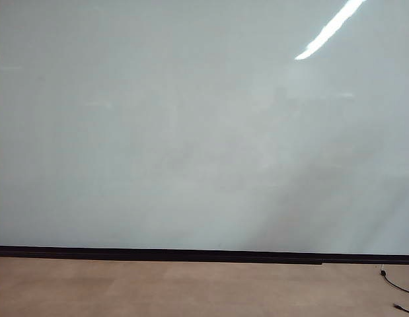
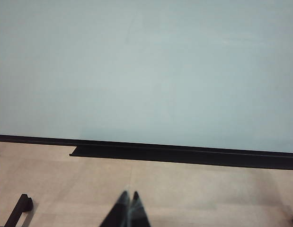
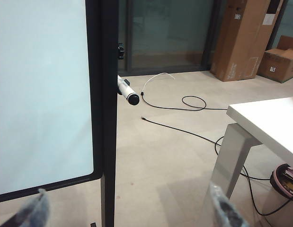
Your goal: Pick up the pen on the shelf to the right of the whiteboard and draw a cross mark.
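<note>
Exterior view: whiteboard (image 1: 191, 132) fills nearly the whole frame, glossy pale grey, a light glare streak at upper right. Black strip along its lower edge, tan floor (image 1: 158, 290) beneath, a black cable end at lower right. No cross mark on the board. Neither arm nor pen shows here.

Left wrist view: board again, blank, with the black lower edge (image 2: 184, 155) crossing the frame. Left gripper (image 2: 128, 208) at bottom centre, its two dark fingertips pressed together, nothing between them; it sits well back from the board.

Right wrist view: board edge and black frame post (image 3: 108, 94) run down the left half. Pen (image 3: 127, 91) pokes out from behind the post at upper centre-left, white barrel with dark end toward the camera, lying on a small holder at the board's side; the holder itself is mostly hidden. Right gripper (image 3: 132, 213) at the bottom of the frame, jaws spread wide, one blurred fingertip at lower left and one at lower right, empty. Pen is well apart from it, farther off and higher in the picture. Background: cables on floor, white table (image 3: 269, 123) at right, cardboard boxes (image 3: 245, 38) at upper right.

Step in hand, as judged: start of the reach for the pen; drawing not begun.

Next move calls for: the right gripper advancing past the post, centring the barrel between the open jaws, then closing. Risk: clipping the post, or nudging the pen off its holder.
</note>
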